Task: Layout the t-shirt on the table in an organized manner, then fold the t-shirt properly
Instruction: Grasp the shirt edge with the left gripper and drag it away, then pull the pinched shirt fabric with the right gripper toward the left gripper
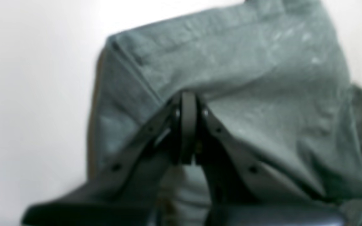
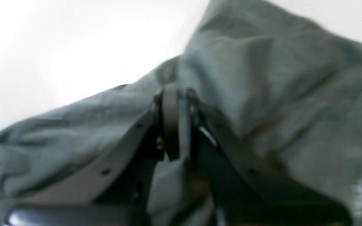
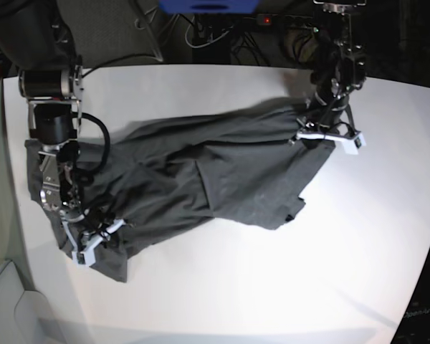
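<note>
Only partly legible txt, starting "Open", at the base view's lower right edge.

This looks like a robotics lab or test bench. 2 robot arms (image 3: pixel 54 122) are mounted at a large white table (image 3: pixel 272 287), not household furniture. Behind it, in a dark background, lie tangled cables (image 3: pixel 222 39), a power strip with a red light (image 3: pixel 266 20), a blue box (image 3: pixel 208 6) and a chair (image 3: pixel 115 29).

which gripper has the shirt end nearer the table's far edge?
The left gripper, on the base view's right; it's shut on the t-shirt near the table's far edge. The right gripper pinches the near-left end.
</note>
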Controlling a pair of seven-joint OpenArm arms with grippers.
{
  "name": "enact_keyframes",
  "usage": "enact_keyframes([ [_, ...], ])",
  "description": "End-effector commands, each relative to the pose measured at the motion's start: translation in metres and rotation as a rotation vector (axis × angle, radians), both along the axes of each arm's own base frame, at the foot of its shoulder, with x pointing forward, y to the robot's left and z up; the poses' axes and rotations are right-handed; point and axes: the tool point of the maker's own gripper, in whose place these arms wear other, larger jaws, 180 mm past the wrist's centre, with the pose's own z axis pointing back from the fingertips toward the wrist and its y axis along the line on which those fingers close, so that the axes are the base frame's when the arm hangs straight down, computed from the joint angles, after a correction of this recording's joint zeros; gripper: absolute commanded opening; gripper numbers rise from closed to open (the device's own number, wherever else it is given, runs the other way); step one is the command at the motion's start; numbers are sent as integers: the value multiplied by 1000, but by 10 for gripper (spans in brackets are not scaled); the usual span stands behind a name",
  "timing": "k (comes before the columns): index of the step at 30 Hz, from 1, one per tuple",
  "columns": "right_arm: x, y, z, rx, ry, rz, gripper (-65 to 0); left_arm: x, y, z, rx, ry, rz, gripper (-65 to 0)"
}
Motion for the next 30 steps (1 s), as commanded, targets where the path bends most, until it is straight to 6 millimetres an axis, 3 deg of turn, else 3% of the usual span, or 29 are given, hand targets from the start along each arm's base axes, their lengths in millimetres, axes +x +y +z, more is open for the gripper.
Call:
enact_keyframes([
  [1, 19, -5, 30, 8, -84, -13, -619, -25, 1, -18, -9, 122, 4, -645],
  [7, 18, -16, 28, -5, -76, -35, -619, -63, 21, -10, 13, 144, 45, -645],
  [11, 15, -20, 20, -3, -51, -59, -620, -72, 24, -3, 24, 137, 48, -645],
  [14, 9, 9, 23, 5, -11, 71, -620, -71, 22, -2, 21, 132, 49, -645],
  [17, -4, 59, 32, 5, 13, 272, -620, -70, 18, -2, 15, 131, 43, -645],
  [24, -35, 118, 63, -71, -31, 430, -617, -70, 18, -2, 14, 131, 43, -645],
  [27, -51, 138, 50, -86, 6, 490, -617, -69, 18, -1, 13, 127, 42, -645],
  [30, -70, 156, 23, -89, 73, 550, -617, -69, 18, -1, 13, 127, 42, -645],
])
